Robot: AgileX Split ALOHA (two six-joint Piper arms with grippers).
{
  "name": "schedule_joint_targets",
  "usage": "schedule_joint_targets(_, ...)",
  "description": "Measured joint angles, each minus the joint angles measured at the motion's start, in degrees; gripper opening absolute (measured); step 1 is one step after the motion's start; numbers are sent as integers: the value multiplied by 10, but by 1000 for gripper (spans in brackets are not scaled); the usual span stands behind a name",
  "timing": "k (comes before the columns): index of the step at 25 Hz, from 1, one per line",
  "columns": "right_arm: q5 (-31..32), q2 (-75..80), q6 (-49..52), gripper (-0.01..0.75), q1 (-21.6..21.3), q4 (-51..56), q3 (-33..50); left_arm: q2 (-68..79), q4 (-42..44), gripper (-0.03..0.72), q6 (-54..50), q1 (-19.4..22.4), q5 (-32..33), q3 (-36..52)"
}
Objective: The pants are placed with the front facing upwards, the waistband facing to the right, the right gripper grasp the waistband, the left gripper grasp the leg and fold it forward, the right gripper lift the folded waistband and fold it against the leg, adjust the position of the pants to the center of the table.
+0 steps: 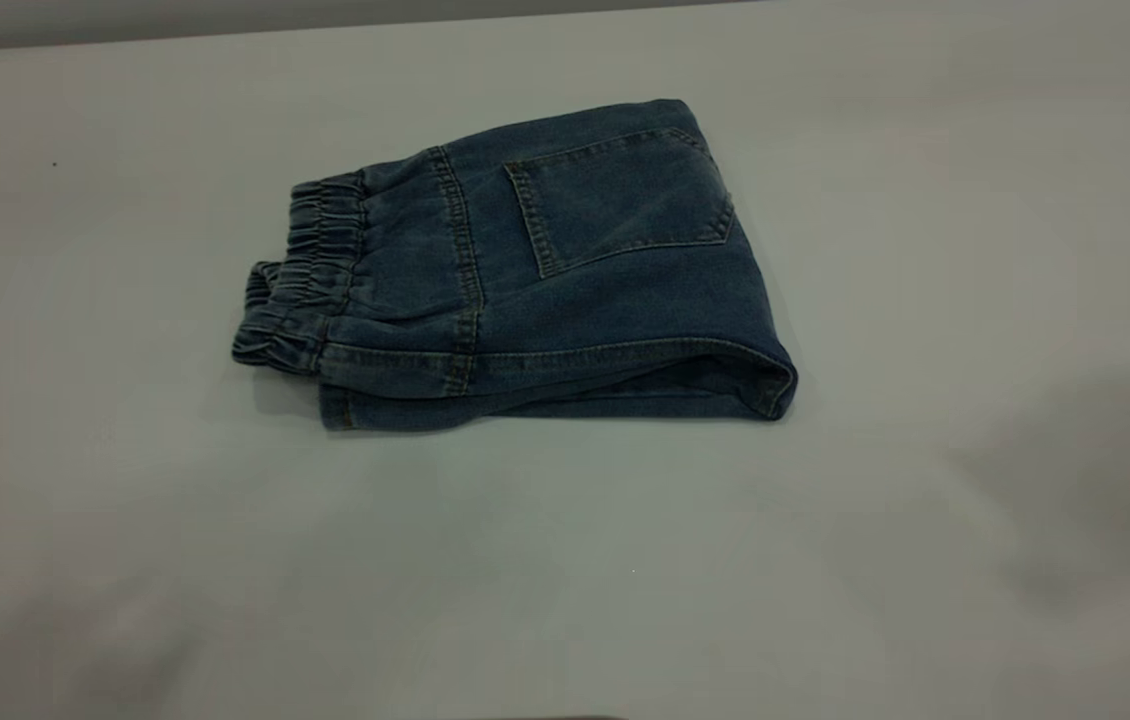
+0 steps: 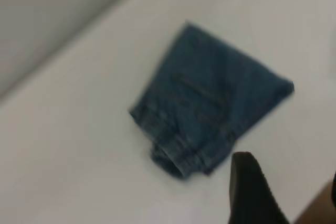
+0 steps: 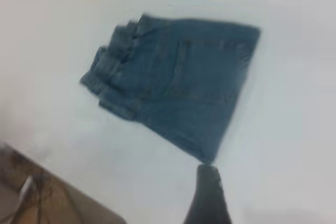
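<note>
I see pants [image 1: 545,270] folded into compact bundle, waistband [image 1: 310,275] at left, back pocket up, roughly mid table [image 1: 925,550]. Folds look done; maybe slight centring left. Both grippers clear, holding nothing; can't tell finger opening.

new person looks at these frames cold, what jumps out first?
The folded pants: a compact blue denim bundle lying alone near the middle of the white table, back pocket facing up. The gathered elastic waistband sits at the exterior view's left end, the rounded fold edge at the right. Neither arm touches them; only a dark fingertip of the left gripper and of the right gripper shows, off the cloth.
</note>
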Motion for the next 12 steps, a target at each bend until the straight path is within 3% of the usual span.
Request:
schedule_joint_targets(7,6,-172,62,474,0,-27,98,-137,76,338,-90,0,0,7)
schedule_joint_targets(12,9,-277,117,473,0,-72,194,-194,82,338,-127,0,0,106)
